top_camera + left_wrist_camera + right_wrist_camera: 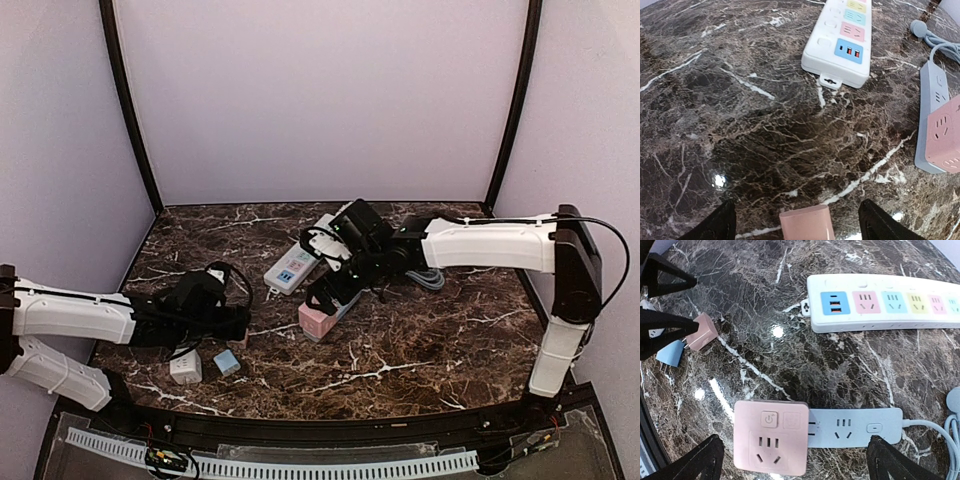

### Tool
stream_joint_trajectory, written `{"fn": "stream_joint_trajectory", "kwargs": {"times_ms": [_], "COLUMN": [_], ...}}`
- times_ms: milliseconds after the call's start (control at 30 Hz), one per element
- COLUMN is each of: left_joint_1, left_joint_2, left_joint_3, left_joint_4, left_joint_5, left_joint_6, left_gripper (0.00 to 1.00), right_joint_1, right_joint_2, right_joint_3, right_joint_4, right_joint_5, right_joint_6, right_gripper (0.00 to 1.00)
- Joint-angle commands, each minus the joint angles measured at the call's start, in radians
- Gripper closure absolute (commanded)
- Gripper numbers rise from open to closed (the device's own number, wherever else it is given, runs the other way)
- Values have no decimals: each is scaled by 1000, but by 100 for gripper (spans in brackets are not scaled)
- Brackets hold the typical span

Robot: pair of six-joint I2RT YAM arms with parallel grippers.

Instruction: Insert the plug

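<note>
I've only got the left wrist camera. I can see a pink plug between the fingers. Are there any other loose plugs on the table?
Observer: Yes, two. A blue plug and a white plug lie close together beside the left arm, on the side toward the bases.
Operator: Where is the other gripper?
Observer: The right gripper hangs over the pink adapter, jaws wide apart and holding nothing.
Operator: Is anything plugged into the white strip?
Observer: No. On the white strip every coloured socket that shows in the right wrist view is empty. Its far end is cut off there.
</note>
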Motion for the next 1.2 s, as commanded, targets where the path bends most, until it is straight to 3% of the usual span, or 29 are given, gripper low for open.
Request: {"fn": "stream_joint_trajectory", "kwargs": {"times_ms": [0,367,467,667,1167], "left_joint_1": [-29,-109,-112,-111,-110], "left_joint_2": [41,184,205,175,265], "left_joint_3": [75,229,230,184,179], "left_joint_4": [-168,-439,-463,-407,-304], "left_joint_5": [48,-6,-31,-51,-11], "left_joint_6": [-39,-117,-154,-171,-128], "left_gripper": [17,18,23,29,48], "right_joint_1": [-23,-54,-59,-64,-70], "right_joint_2": [-83,-219,-245,-272,-294], "right_joint_3": [-92,-246,-276,-297,-314], "right_joint_4": [107,186,198,205,215], "right_joint_5": [9,45,45,46,57], "right_joint_6": [28,64,65,61,61], "right_gripper": [1,2,1,1,1]}}
